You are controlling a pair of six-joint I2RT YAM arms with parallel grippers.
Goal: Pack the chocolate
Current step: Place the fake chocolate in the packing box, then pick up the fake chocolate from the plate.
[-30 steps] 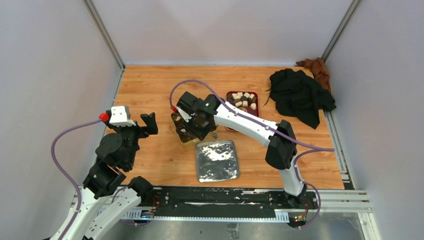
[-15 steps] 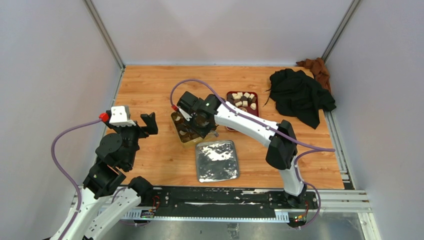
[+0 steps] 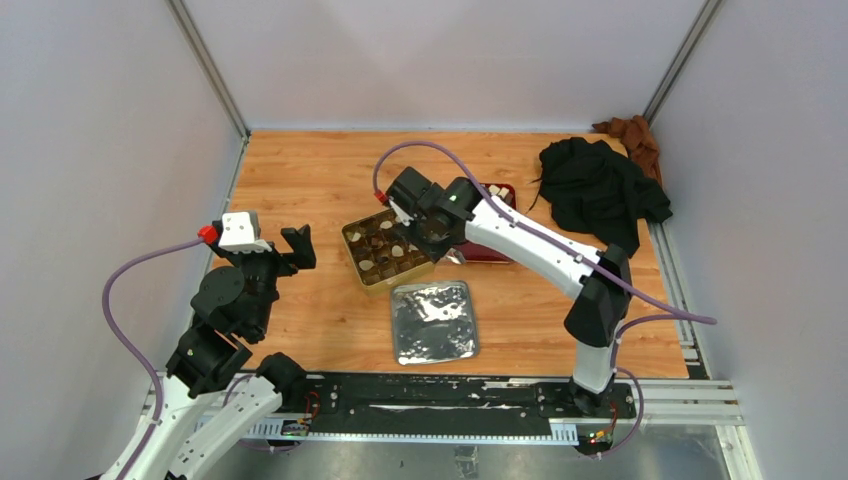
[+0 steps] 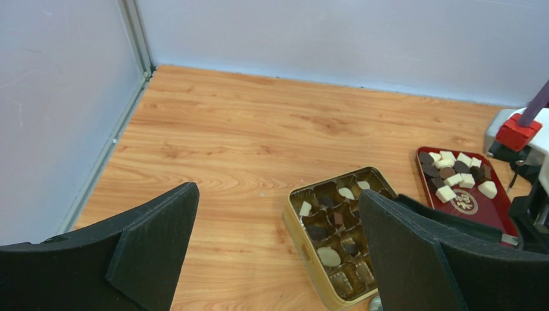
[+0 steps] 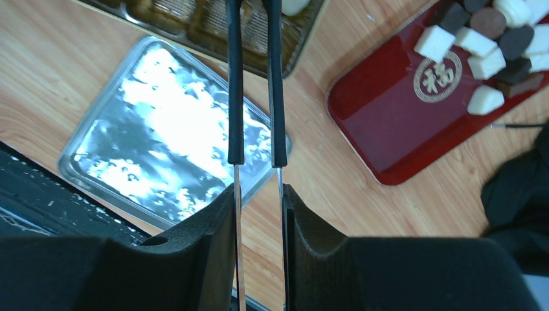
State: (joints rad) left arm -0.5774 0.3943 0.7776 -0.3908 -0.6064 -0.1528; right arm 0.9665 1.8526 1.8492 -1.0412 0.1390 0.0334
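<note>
Cream-white and dark brown chocolate point(image 5: 482, 39) pieces lie on the red tray point(image 5: 388, 129). More chocolate point(image 4: 330, 256) sits in the compartments of the gold tin point(image 3: 385, 252). My right gripper point(image 5: 257, 191) is shut on metal tongs point(image 5: 235, 97) with black sleeves. The tongs reach over the tin's near edge and their tips run out of view, so I cannot tell whether they hold a piece. From above, the right gripper point(image 3: 432, 232) hangs between the tin and the red tray point(image 3: 493, 253). At the left, my left gripper point(image 4: 278, 197) stands wide open, raised and holding nothing.
A silver lid point(image 3: 433, 321) lies flat just in front of the tin. A black cloth point(image 3: 600, 190) and a brown cloth point(image 3: 632, 135) are heaped at the back right corner. Grey walls close the table on three sides.
My right gripper has swung right and back from above the gold tin toward the red tray, uncovering the tin. The tongs' blades have drawn slightly closer. The left arm has not moved.
</note>
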